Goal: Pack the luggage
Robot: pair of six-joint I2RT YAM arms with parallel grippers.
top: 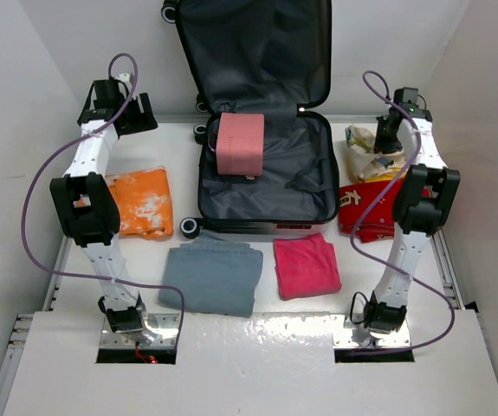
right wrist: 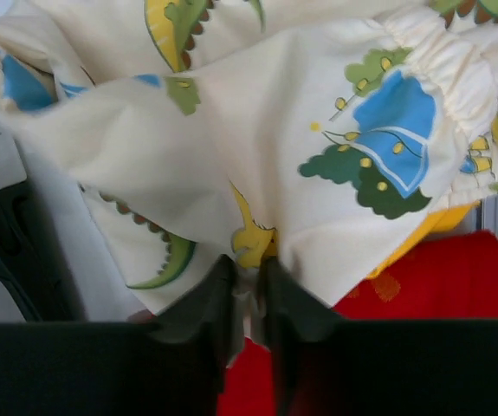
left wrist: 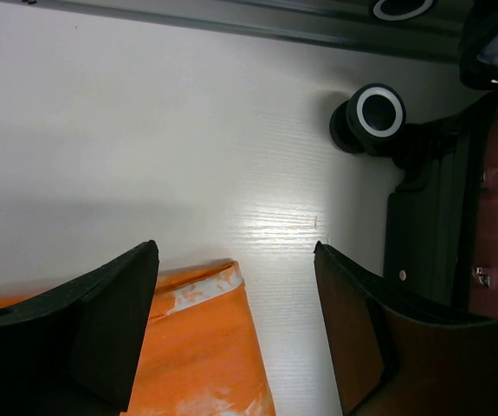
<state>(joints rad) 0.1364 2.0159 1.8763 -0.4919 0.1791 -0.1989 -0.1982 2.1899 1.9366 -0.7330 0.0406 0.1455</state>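
The luggage (top: 266,182) lies open in the middle of the table, its lid leaning on the back wall, with a boxy pink case (top: 240,143) on the dark lining. My right gripper (right wrist: 249,269) is shut on a fold of a cream cloth with a green, blue and yellow print (right wrist: 257,130), to the right of the luggage (right wrist: 6,251) and above a red cloth (right wrist: 456,286). My left gripper (left wrist: 236,251) is open over the far corner of an orange cloth (left wrist: 188,338), with nothing between its fingers. A luggage wheel (left wrist: 378,111) lies just beyond it.
A folded grey-blue garment (top: 212,276) and a folded magenta cloth (top: 306,264) lie in front of the luggage. The orange cloth (top: 140,201) is to its left, the red cloth (top: 365,212) and the cream cloth (top: 365,152) to its right. White walls close in the sides and back.
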